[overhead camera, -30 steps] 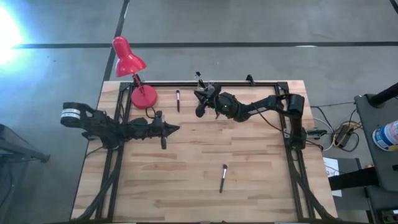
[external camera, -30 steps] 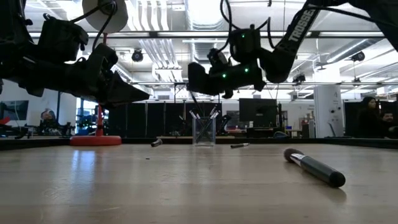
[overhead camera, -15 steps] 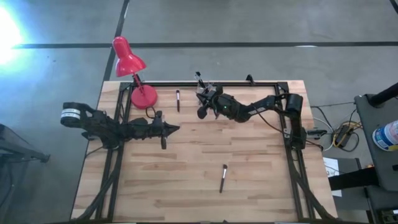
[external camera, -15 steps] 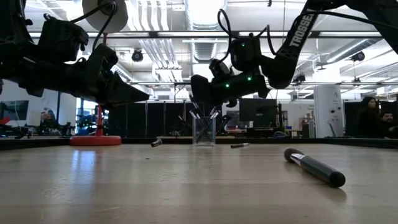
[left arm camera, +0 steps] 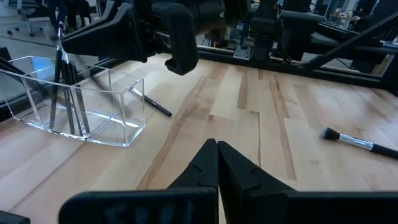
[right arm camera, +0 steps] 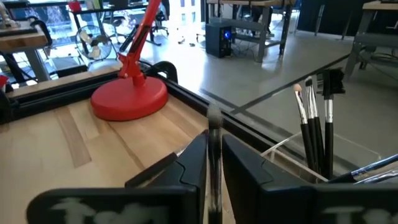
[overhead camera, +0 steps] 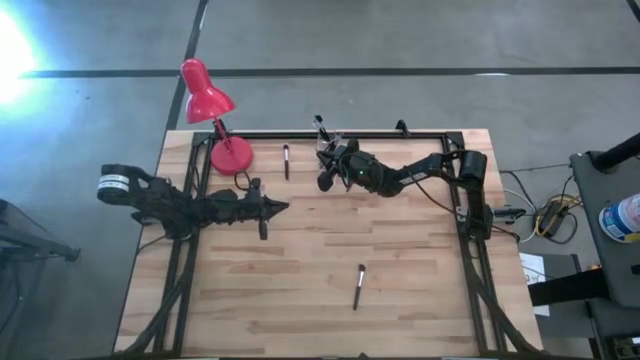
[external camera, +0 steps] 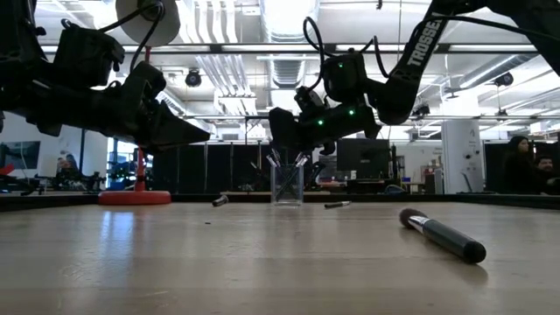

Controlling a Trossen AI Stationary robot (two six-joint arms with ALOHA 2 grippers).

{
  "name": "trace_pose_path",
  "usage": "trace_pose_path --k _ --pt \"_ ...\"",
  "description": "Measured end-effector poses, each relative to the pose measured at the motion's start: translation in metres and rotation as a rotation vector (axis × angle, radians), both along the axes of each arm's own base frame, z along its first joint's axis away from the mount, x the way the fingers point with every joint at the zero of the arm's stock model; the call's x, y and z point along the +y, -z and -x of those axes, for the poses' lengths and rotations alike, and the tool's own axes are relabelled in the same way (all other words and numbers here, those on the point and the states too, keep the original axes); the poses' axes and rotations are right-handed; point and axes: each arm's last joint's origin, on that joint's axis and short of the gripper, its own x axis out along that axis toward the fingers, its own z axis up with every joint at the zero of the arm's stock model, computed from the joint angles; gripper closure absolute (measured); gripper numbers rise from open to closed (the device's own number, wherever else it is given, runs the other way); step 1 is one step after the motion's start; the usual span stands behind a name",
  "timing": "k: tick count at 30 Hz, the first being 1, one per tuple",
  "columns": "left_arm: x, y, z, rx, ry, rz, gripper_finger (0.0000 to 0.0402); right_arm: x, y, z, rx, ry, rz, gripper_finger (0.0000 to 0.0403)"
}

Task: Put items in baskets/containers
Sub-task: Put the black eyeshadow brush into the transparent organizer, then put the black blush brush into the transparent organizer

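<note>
I'm working in what looks like a robotics lab. Around my wooden table (overhead camera: 400,260) there's grey concrete floor (overhead camera: 400,40), ceiling strip lights (external camera: 219,22), and probably workstation desks (right arm camera: 249,9) behind.

The right arm is reaching from its base at the counter's far right corner across the back edge, its elbow bent and its wrist tipping downward. The right gripper (overhead camera: 322,181) is hanging above the counter (green lights glowing on the wrist), and its jaws are pinching a brush (right arm camera: 214,162) that is sticking up between them. The left arm is lying low and stretched out along the counter's left side, with the left gripper (overhead camera: 283,207) pointing toward the middle, its jaws pressing together on nothing.
</note>
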Motion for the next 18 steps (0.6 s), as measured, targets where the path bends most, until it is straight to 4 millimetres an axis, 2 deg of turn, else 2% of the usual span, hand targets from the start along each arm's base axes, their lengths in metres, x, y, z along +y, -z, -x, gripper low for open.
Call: trace_pose_path --k 10,14,18 --pt "0.000 0.000 0.000 -0.001 0.000 0.001 0.0402 0.000 -0.001 0.001 0.032 -0.005 0.016 0.0317" --pt "0.000 0.000 0.000 -0.004 -0.002 0.016 0.0402 0.002 -0.020 0.006 0.066 -0.008 0.016 0.0321" --pt "0.001 -0.003 -0.005 -0.015 -0.007 0.059 0.0402 0.010 -0.040 0.019 0.151 -0.032 0.029 0.0353"
